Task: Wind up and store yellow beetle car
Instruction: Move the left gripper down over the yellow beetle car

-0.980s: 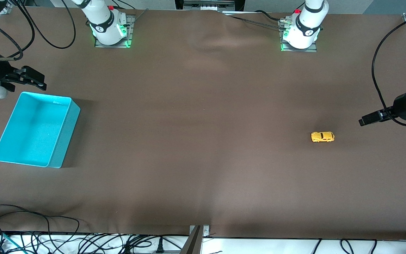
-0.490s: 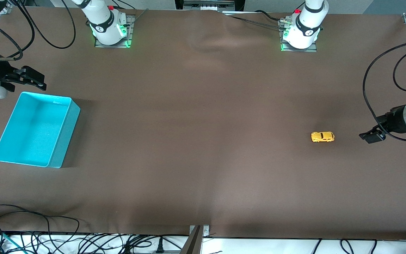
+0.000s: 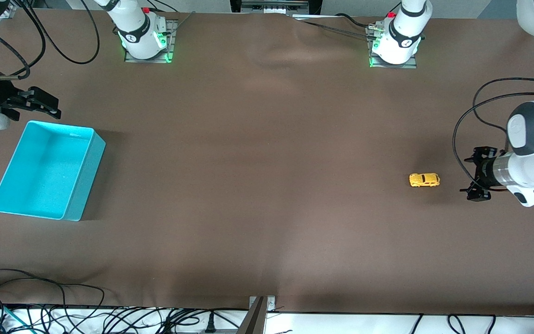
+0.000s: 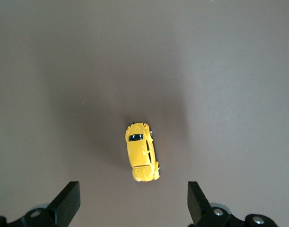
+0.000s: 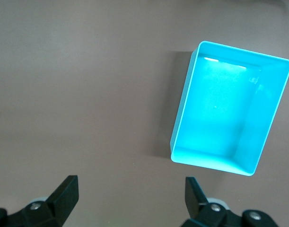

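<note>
Right gripper (image 3: 40, 105) hung at the right arm's end of the table, just above the edge of the turquoise bin (image 3: 44, 169) farthest from the front camera. Jaws spread wide, nothing between them; right wrist view confirmed both fingertips (image 5: 66, 191) apart over bare table, bin (image 5: 229, 109) in sight with nothing in it. That arm was waiting.

Bin sat on the brown table (image 3: 257, 185), skewed relative to the table edge.

Yellow beetle car (image 3: 424, 180) stood on its wheels, well apart from the bin, toward the left arm's end of the table, at about the same depth from the front camera as the bin. Nothing touched it.

Left gripper (image 3: 477, 174) was still well above the table, short of the car on the side away from the bin, not in contact. Jaws wide open and empty. Left wrist view showed the car (image 4: 142, 158) ahead of the gap between the fingertips (image 4: 68, 201), lengthwise to them.
</note>
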Available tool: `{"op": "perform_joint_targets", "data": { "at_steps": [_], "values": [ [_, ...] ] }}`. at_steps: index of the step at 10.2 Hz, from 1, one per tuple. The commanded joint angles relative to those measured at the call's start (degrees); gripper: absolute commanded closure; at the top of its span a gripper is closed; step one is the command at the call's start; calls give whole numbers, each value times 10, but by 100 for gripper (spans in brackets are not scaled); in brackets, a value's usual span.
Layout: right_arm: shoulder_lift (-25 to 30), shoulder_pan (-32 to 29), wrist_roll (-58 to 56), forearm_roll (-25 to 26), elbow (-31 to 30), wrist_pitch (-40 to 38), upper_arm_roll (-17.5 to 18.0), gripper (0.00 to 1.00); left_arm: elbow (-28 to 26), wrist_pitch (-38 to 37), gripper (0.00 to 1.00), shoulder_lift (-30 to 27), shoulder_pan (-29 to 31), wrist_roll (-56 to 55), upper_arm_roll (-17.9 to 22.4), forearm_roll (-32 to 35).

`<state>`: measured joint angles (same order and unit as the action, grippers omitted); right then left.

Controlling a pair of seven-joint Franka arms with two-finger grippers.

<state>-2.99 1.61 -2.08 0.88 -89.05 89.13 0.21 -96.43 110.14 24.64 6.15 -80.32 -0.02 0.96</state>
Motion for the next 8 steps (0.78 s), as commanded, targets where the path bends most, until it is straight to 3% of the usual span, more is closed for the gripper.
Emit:
{"op": "perform_joint_targets", "data": {
  "at_steps": [1,5,8],
  "values": [
    [-4,0,8,-8,13,-4,1,0,-70,67,0,-19,-2,-109,-4,13],
    [-4,0,8,-8,13,-4,0,0,-218,249,0,-52,-1,-122,-26,46],
    [-4,0,9,-8,13,-4,0,0,-272,361,0,-47,3,-123,-24,46]
  ]
}}
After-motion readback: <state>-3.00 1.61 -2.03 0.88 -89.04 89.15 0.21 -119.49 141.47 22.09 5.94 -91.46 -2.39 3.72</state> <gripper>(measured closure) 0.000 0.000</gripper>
